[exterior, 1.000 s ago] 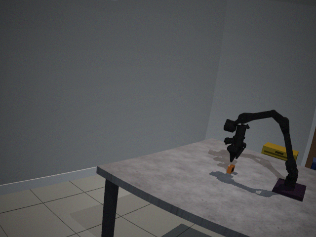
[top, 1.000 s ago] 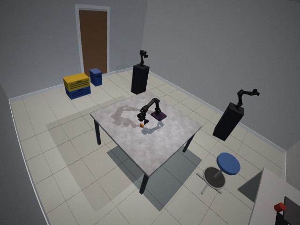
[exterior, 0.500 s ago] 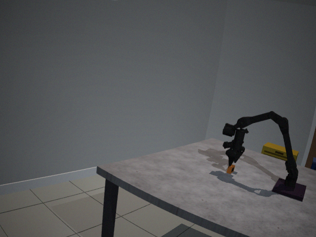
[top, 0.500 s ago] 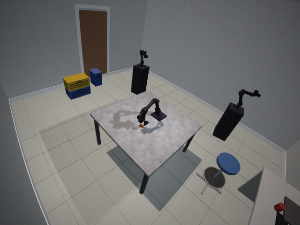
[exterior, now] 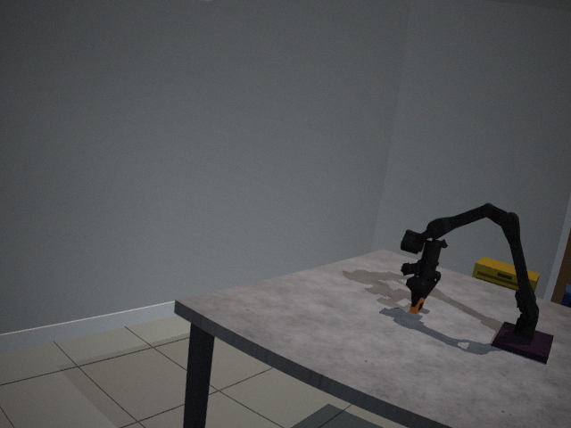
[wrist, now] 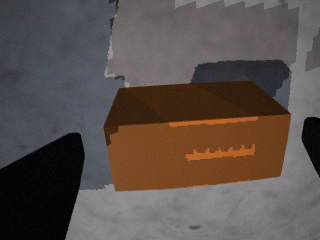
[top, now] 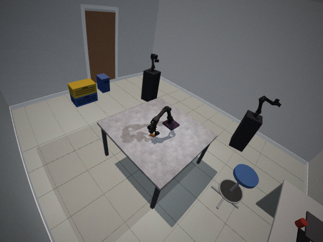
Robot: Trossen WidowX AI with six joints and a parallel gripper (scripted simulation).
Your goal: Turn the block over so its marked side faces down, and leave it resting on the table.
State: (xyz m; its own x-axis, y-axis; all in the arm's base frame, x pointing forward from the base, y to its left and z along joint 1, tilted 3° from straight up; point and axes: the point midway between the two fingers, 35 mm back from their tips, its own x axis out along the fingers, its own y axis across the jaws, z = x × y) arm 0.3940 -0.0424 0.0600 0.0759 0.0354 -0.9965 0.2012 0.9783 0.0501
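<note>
The largest piece of furniture in view is the grey, mottled table (top: 169,164) (exterior: 300,322) (wrist: 240,215); clock directions about it are read from its centre in the top view. The brown door (top: 100,44) (exterior: 565,271) lies toward 11 o'clock. Two black pedestals, each bearing an arm, stand at 12 o'clock (top: 149,85) and 3 o'clock (top: 245,132). The stool with a blue seat (top: 245,175) is at 4 o'clock, and the yellow crate (top: 83,88) (exterior: 505,274), resting on a blue one (top: 85,99), is at 10 o'clock.

The black working arm (top: 161,113) (exterior: 466,217) rises from a dark purple base plate (top: 177,125) (exterior: 544,349) at 1 o'clock on the table and arches over to its gripper (top: 154,134) (exterior: 417,306) (wrist: 194,130), which points downward. The fingers stand wide and grip nothing.

The orange block (top: 152,135) (exterior: 414,310) (wrist: 200,152) is on the table at 8 o'clock from the base plate. In the wrist view it lies between the fingers, with a finger toward 9 o'clock and another toward 3 o'clock, a gap on each side. Which side is marked cannot be told.
</note>
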